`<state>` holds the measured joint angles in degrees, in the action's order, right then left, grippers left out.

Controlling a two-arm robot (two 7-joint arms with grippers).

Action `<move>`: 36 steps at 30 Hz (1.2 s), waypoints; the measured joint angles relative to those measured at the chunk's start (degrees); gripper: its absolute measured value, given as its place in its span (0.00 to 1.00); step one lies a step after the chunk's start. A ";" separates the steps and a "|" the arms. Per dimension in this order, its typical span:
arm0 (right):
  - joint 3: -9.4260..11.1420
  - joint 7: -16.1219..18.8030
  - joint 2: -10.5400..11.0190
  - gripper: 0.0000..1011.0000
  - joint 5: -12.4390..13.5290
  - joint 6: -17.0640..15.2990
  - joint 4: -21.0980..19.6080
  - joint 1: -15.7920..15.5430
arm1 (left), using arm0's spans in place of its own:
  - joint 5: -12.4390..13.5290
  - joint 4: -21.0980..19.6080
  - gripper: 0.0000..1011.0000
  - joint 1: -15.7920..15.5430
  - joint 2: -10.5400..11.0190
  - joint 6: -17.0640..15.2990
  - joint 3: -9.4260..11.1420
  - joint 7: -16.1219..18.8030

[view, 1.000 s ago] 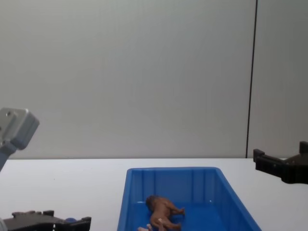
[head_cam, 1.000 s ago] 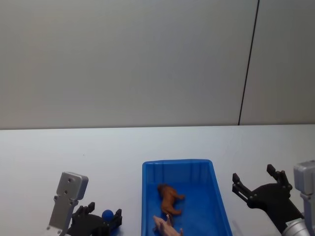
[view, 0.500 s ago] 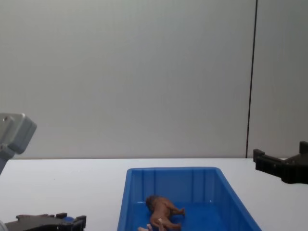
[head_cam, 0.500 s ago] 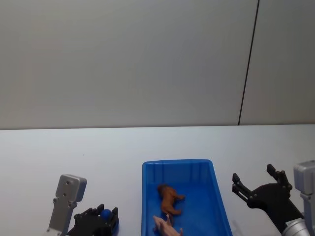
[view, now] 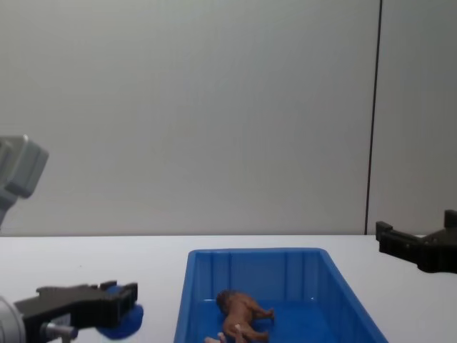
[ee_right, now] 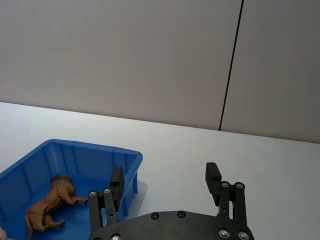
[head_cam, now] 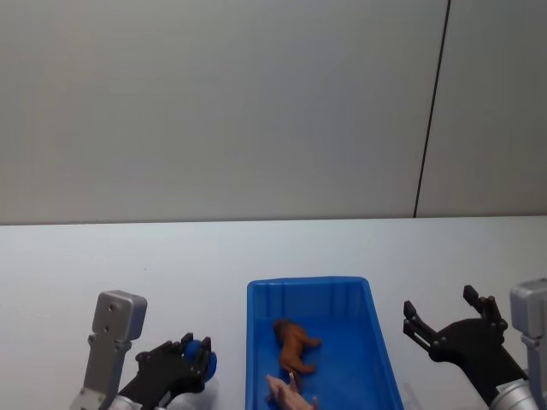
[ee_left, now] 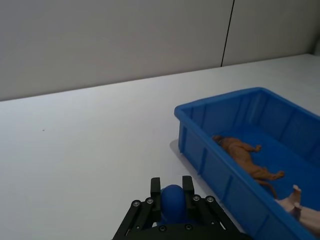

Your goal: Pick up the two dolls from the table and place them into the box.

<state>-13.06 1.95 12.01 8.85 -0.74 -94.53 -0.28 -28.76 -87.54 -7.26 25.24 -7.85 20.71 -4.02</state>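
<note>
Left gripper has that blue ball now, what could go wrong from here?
The left gripper is shut on the small blue ball beside the box; it could end up inside with the brown figure and pink figure. The grip is at the fingertips, so the ball may slip out and roll.

Soft, even indoor light.
We see faint shadows under the box [ee_left: 235,150] on the table [ee_left: 90,130]; no glare.

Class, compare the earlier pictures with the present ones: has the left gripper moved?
Yes. In the chest view the left gripper, shut on the blue ball, has risen and come nearer the box.
</note>
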 joint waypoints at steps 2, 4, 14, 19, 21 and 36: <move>0.00 0.00 0.00 0.99 0.00 0.00 0.00 0.00 | 0.18 -0.47 0.24 -0.11 -0.05 0.68 -0.09 -0.32; 0.00 0.00 0.00 0.99 0.00 0.00 0.00 0.00 | 0.35 -0.77 0.23 -0.19 -0.07 1.04 -0.14 -0.54; 0.00 0.00 0.00 0.99 0.00 0.00 0.00 0.00 | 1.89 -2.31 0.19 -1.42 -0.40 3.60 -0.40 -4.56; 0.00 0.00 0.00 0.99 0.00 0.00 0.00 -0.01 | 2.12 -2.38 0.16 -2.38 -0.93 5.00 -0.40 -7.98; 0.00 0.00 0.00 0.99 0.00 0.00 0.00 0.00 | 2.14 -2.33 0.15 -2.68 -1.15 5.36 -0.34 -9.01; 0.00 0.00 0.00 0.99 0.00 0.00 0.00 0.00 | 2.66 0.51 0.15 -6.77 -4.87 8.41 1.26 -18.74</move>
<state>-13.06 1.95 12.01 8.85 -0.75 -94.53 -0.28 -26.09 -87.03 -14.02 20.36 0.56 21.97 -22.76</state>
